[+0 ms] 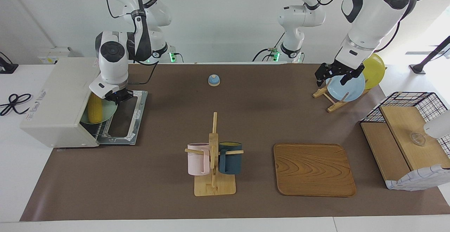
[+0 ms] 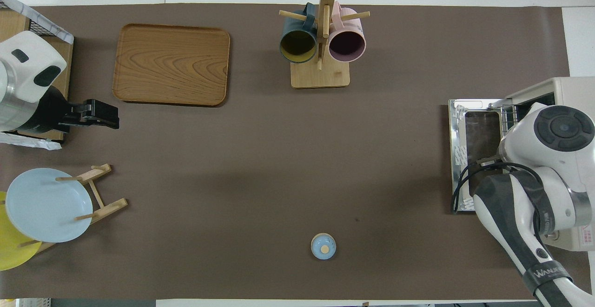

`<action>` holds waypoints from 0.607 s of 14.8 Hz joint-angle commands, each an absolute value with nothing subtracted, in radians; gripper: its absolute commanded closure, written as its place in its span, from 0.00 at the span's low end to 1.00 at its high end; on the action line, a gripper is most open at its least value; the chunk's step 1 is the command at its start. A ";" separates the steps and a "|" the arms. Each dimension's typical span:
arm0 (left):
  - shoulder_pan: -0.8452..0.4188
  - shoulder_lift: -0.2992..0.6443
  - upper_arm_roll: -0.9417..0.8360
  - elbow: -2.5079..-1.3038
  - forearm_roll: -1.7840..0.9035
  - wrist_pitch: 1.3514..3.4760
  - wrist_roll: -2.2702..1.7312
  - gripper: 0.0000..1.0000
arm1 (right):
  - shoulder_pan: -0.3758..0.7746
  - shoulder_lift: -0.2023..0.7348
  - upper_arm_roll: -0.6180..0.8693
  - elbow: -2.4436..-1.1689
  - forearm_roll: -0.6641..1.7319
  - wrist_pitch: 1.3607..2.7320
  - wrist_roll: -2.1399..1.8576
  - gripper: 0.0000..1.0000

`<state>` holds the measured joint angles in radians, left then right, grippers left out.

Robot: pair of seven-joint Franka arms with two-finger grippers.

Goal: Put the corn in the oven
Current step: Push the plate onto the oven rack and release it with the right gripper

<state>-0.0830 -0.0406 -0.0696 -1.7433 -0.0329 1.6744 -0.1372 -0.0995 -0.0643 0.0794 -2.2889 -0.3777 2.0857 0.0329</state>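
- Oven (image 1: 58,102), at the right arm's end of the table: door (image 1: 123,117) folded down flat.
- Corn (image 1: 95,108): lying on a pale green plate (image 1: 107,114) in the oven mouth, at 9 o'clock from the bell (image 1: 214,80).
- Right gripper (image 1: 117,97): at the plate's rim over the open door; whether its jaws are spread or pinching cannot be told.
- Left gripper (image 1: 334,74): raised beside the blue plate (image 1: 346,88) in the wooden rack; jaws spread, holding nothing.

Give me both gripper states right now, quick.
Left gripper: jaws open, empty, beside the plate rack.
Right gripper: at the oven mouth by the corn; jaws cannot be told.
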 commanded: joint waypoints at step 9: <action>-0.072 -0.066 -0.075 -1.738 -0.038 1.647 -0.143 0.00 | -0.112 -0.078 0.090 -2.289 -0.342 2.094 0.012 0.76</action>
<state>-0.0830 -0.0515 -0.0700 -1.7408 -0.0329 1.6584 -0.1372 -0.1000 -0.0662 0.0799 -2.2920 -0.3614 2.0890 0.0329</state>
